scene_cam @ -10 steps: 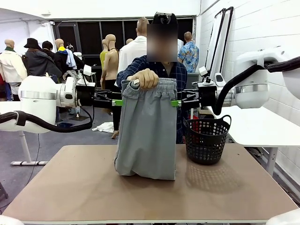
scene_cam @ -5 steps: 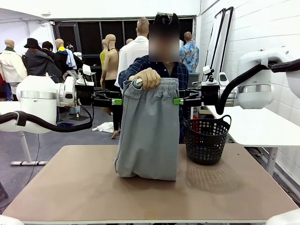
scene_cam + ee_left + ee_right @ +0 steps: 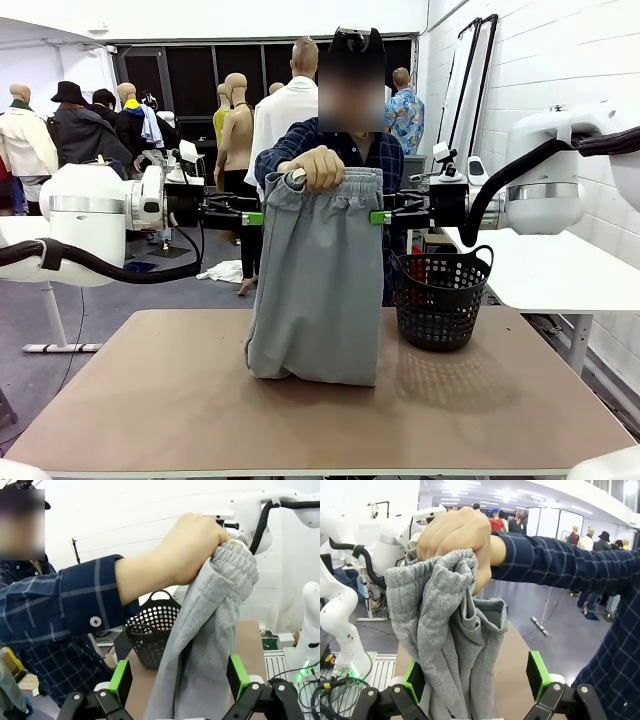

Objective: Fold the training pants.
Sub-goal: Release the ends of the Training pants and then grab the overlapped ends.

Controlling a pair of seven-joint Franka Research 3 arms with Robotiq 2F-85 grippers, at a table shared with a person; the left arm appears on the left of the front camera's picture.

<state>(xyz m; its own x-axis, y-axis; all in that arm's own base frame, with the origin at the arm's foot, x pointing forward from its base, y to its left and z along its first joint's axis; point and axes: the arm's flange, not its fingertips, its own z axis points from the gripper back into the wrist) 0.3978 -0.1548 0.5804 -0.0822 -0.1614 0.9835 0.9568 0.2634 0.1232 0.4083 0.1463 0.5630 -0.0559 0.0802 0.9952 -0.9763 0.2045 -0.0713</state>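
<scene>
Where the left gripper (image 3: 252,218) sits level with fingers spread wide, the training pants (image 3: 318,290) hang beside it from the person's hand (image 3: 313,167), lower end resting on the table (image 3: 150,400). Right gripper (image 3: 378,216), equally wide, flanks their other edge. Black basket (image 3: 440,300) farther right.

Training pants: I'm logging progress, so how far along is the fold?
Done: nothing folded flat yet. In hand: the person's hand holds the training pants up by their top, lower end on the table; left hand and right hand flank them, open. Left: grasping, laying, folding.
</scene>
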